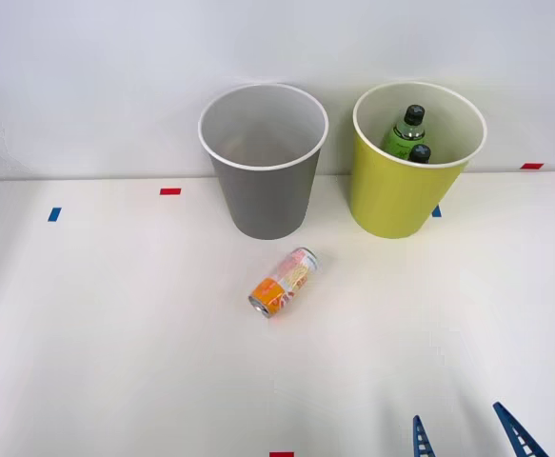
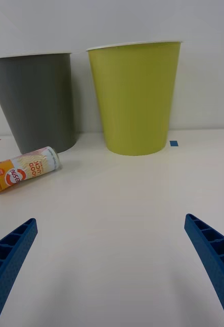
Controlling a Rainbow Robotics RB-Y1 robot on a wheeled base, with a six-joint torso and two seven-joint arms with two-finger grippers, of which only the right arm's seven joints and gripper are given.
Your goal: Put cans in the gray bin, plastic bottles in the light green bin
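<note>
An orange and pink-white can (image 1: 284, 281) lies on its side on the white table, just in front of the gray bin (image 1: 263, 167). The wrist view shows the can (image 2: 25, 169) beside the gray bin (image 2: 38, 102). To the right stands the light green bin (image 1: 406, 190), and two green plastic bottles (image 1: 407, 135) with black caps stand inside it. The wrist view shows the light green bin (image 2: 135, 97) from the side. My right gripper (image 1: 465, 433) is open at the table's front right, well short of the can, with nothing between its blue fingers (image 2: 217, 260).
Small red tape marks (image 1: 170, 191) and blue tape marks (image 1: 54, 214) dot the white table (image 1: 115, 343). A pale wall rises right behind the bins. Open tabletop lies between the gripper and the can.
</note>
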